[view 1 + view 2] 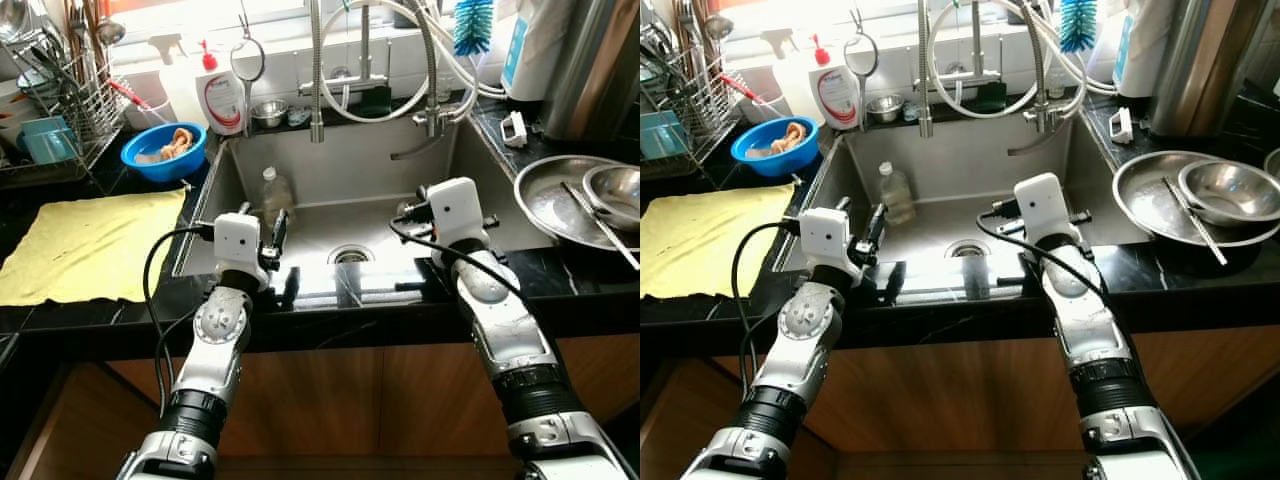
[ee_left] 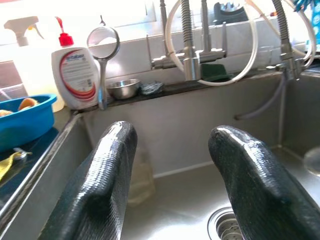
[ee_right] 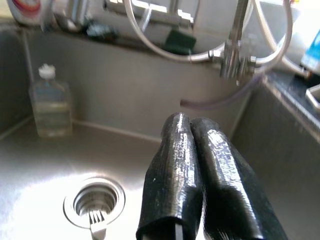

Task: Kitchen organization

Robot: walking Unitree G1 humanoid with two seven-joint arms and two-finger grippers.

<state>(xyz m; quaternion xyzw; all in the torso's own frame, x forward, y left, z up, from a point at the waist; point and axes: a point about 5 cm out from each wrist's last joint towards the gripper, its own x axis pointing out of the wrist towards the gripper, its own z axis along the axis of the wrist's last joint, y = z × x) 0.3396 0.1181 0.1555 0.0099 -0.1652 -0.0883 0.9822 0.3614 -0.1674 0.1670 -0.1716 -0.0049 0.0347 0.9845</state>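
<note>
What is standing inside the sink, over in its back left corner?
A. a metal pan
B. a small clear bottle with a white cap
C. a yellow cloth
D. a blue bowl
B: a small clear bottle with a white cap stands upright on the sink floor against the back wall, near the left corner, apart from the drain.
</note>
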